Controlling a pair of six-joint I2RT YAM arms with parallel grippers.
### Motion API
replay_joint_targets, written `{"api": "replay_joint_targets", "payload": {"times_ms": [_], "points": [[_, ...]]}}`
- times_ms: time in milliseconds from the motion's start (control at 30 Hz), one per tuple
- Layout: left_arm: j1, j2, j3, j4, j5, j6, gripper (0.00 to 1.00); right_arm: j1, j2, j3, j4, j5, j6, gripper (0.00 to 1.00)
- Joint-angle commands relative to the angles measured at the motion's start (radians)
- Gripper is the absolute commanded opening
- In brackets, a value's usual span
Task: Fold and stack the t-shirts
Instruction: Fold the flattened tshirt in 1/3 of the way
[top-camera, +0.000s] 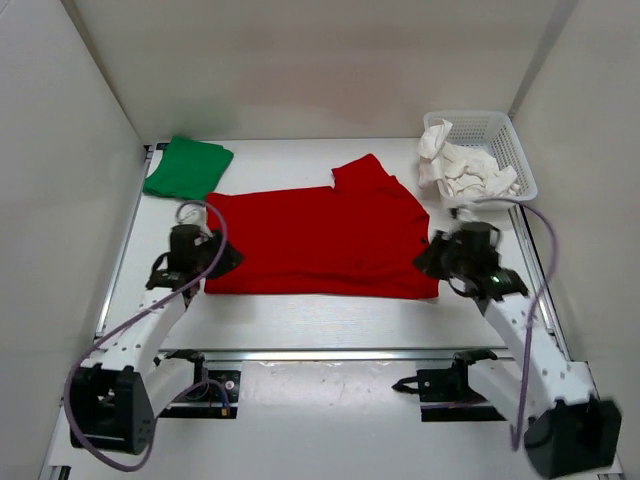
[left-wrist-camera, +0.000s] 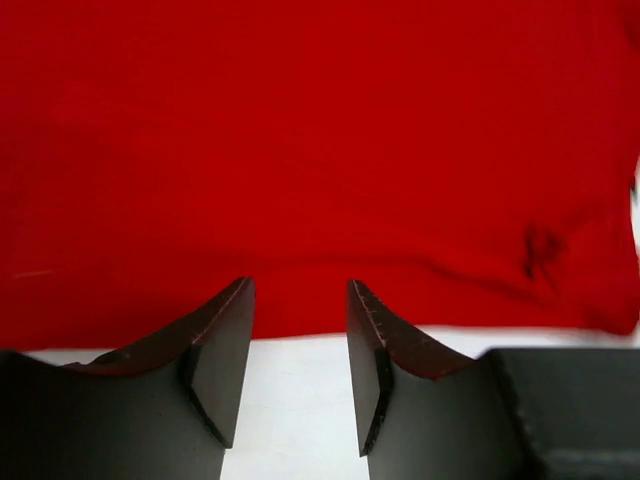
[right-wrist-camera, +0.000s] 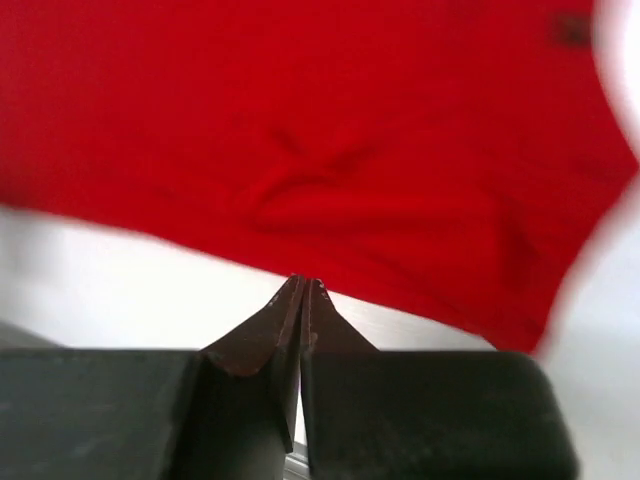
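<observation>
I see a white mesh basket (top-camera: 512, 140) at the bench's (top-camera: 320, 320) far right corner. Pale walls (top-camera: 300, 60) stand round the bench.

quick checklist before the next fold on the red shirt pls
1. Red t-shirt spread flat on the table: ok, though one sleeve sticks out at the far edge.
2. Left pincer open at the shirt's left edge, holding nothing: ok.
3. Right pincer shut at the shirt's right edge, holding nothing: ok.
4. Green t-shirt folded at the far left corner: ok.
5. White t-shirt folded: not ok, it lies crumpled in the basket.
</observation>
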Motion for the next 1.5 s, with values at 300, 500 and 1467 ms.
{"api": "replay_joint_targets", "payload": {"times_ms": [300, 500, 1467], "points": [[-0.386, 0.131, -0.033, 0.371, -0.041, -0.091, 0.49, 0.160, 0.556, 0.210, 0.223, 0.297, -0.110, 0.32], [-0.487, 0.149, -0.076, 0.472, -0.040, -0.089, 0.48, 0.110, 0.665, 0.268, 0.264, 0.294, -0.111, 0.44], [-0.467, 0.060, -0.270, 0.574, 0.002, -0.161, 0.48, 0.077, 0.741, 0.291, 0.328, 0.202, -0.067, 0.00]]}}
